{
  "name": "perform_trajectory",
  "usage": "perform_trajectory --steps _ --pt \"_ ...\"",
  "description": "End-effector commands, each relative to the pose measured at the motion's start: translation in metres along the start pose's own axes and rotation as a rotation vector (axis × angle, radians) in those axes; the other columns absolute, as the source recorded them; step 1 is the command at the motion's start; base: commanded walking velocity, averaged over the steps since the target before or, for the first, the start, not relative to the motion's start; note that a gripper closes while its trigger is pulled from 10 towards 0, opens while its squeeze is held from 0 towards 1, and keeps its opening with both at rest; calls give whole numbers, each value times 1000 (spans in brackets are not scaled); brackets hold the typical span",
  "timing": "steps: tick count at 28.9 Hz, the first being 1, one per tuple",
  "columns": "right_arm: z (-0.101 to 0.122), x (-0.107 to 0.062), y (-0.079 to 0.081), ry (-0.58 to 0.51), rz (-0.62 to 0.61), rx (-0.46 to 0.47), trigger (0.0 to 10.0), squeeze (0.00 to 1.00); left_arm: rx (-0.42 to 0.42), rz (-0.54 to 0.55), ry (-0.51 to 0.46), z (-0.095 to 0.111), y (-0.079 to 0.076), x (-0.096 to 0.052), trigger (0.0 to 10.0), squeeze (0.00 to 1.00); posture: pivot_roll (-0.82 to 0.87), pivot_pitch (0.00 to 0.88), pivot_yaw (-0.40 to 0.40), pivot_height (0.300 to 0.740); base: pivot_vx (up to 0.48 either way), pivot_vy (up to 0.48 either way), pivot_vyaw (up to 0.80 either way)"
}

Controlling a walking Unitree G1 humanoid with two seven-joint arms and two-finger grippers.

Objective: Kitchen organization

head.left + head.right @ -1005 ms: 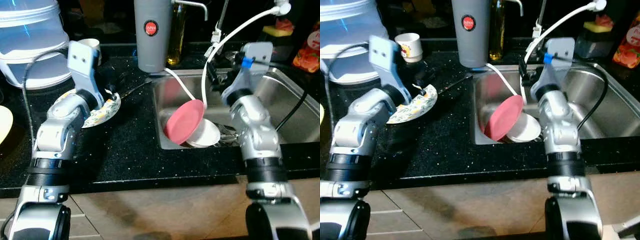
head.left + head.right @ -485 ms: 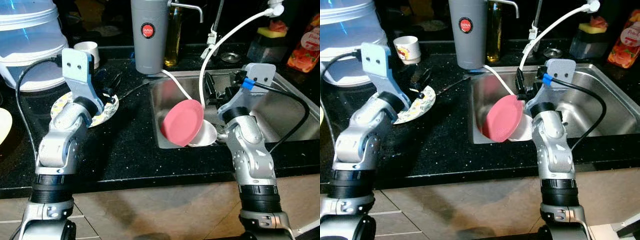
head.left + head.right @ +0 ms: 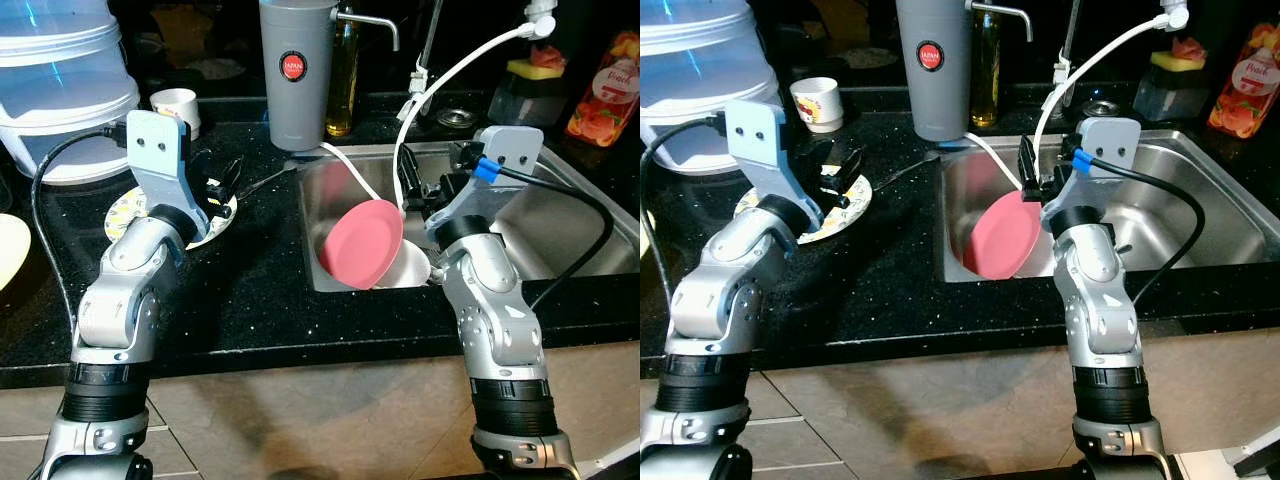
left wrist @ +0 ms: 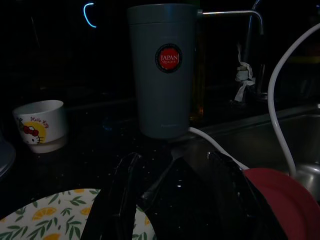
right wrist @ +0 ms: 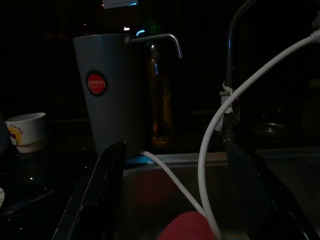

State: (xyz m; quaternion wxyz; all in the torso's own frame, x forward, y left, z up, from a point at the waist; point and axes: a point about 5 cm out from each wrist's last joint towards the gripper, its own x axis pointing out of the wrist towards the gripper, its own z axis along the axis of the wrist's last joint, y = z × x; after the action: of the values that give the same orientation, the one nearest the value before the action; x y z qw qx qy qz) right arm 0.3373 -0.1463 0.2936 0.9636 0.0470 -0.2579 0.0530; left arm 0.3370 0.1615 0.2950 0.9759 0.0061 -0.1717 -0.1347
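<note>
Left eye view: a pink plate (image 3: 362, 244) leans tilted in the steel sink (image 3: 560, 205), resting against a white bowl (image 3: 412, 268). On the black counter (image 3: 250, 290) lies a leaf-patterned plate (image 3: 125, 207) with the left gripper (image 3: 228, 172) just above its far edge.

Left wrist view: the left gripper's fingers (image 4: 119, 200) are spread apart, holding nothing, over the patterned plate's rim; a grey water filter and a small white cup (image 4: 40, 125) stand beyond.

Right wrist view: the right gripper (image 5: 185, 200) hangs spread wide and empty above the sink, a white hose (image 5: 215, 130) between its fingers.
</note>
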Motion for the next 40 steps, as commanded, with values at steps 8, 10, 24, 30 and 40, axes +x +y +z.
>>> perform_trajectory --steps 8,10,24,30,40 --pt "0 -3 3 14 2 11 10000 0 1 -1 21 -3 -4 -4 10000 0 17 127 22 740 0 0 0" --pt "0 -3 3 19 4 12 10000 0 0 1 25 -3 -4 -4 10000 0 16 127 19 740 0 0 0" --pt "-3 -2 7 34 14 18 10000 0 -5 0 37 -4 -5 -6 10000 0 14 127 15 740 -251 0 0" --pt "-3 -3 7 35 16 20 10000 0 -3 1 41 -4 -5 -6 10000 0 13 128 14 740 -437 0 0" --pt "-3 -3 8 38 20 21 10000 0 -3 3 47 -5 -4 -7 10000 0 11 131 12 740 -406 0 0"
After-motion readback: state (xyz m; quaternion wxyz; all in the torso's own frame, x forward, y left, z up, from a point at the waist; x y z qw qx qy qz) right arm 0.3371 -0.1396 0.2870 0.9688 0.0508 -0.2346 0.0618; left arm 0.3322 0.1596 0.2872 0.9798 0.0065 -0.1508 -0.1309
